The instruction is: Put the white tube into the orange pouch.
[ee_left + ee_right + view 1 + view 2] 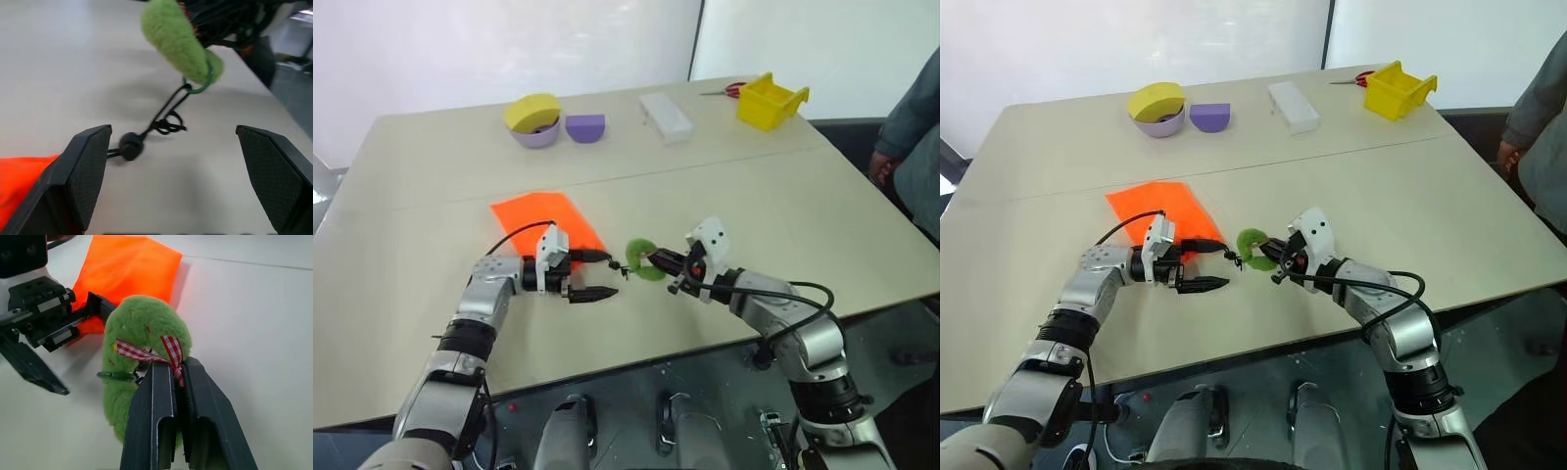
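The orange pouch (543, 217) lies flat on the table, left of centre. Its dark cord (166, 110) runs from the near corner to a green fuzzy ring (641, 259). My right gripper (661, 262) is shut on that ring at its red checked ribbon (168, 350) and holds it just above the table. My left gripper (599, 277) stands open at the pouch's near corner, pointing toward the ring, with the cord and its round stopper (129, 145) lying between its fingers and nothing gripped. The white tube is out of view.
Along the far edge of the table stand a yellow bin (771, 100), red-handled scissors (729, 90), a clear-white box (667, 117), a purple half-round block (585, 127) and a purple bowl with a yellow lid (534, 122). A person (911, 137) stands at the right.
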Robot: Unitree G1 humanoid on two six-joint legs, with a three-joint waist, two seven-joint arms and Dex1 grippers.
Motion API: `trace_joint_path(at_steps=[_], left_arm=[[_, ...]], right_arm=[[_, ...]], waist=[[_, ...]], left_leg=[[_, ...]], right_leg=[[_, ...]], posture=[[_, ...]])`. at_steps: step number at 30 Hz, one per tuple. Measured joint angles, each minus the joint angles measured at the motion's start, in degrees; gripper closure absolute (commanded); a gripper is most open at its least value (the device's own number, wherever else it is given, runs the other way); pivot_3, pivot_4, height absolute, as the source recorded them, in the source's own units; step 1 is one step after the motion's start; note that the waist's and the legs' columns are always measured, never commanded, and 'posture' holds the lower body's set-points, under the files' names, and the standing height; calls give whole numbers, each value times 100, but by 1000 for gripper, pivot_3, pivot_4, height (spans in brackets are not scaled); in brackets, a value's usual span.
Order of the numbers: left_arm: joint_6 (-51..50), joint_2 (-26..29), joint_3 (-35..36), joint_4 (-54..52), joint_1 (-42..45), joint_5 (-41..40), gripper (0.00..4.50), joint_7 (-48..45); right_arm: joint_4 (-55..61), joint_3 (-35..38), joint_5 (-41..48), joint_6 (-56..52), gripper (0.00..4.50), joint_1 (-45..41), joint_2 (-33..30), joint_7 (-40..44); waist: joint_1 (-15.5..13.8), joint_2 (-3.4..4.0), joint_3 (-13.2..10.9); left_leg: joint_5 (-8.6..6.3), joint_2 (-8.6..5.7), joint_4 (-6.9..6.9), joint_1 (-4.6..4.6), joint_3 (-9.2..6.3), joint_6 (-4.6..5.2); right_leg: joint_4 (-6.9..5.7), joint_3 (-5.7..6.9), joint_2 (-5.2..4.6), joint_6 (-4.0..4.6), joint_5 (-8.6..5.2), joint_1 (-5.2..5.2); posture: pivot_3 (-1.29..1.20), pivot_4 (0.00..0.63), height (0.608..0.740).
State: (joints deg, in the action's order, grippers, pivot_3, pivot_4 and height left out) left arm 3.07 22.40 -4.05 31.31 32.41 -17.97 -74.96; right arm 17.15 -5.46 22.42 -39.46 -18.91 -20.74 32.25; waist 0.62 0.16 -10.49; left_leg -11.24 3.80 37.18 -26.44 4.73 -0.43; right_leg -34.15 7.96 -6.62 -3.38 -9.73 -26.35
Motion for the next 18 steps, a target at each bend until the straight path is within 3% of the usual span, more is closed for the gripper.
trace_joint_path(at_steps=[9, 14, 18], left_arm=[[913, -288, 142, -1406, -1184, 443, 37, 1440], [1972, -235, -9, -1935, -1581, 1661, 37, 2567], [2059, -320, -233, -2260, -1651, 2523, 37, 3450]], right_arm=[[-747, 30, -403, 389, 4500, -531, 389, -523], [-866, 31, -441, 518, 4500, -634, 402, -586], [-931, 33, -454, 533, 4500, -637, 393, -588]], waist=[[3, 1, 0], [-32, 1, 0], [-31, 1, 0]], left_leg=[[2, 1, -4, 2, 6, 3], [1, 1, -2, 3, 11, 2], [-8, 2, -1, 3, 11, -14]], right_leg=[[-5, -2, 0, 0, 2, -4], [-5, -2, -2, 1, 2, -1], [-3, -2, -4, 1, 3, 0]], posture=[[0, 150, 740], [0, 150, 740], [0, 150, 740]])
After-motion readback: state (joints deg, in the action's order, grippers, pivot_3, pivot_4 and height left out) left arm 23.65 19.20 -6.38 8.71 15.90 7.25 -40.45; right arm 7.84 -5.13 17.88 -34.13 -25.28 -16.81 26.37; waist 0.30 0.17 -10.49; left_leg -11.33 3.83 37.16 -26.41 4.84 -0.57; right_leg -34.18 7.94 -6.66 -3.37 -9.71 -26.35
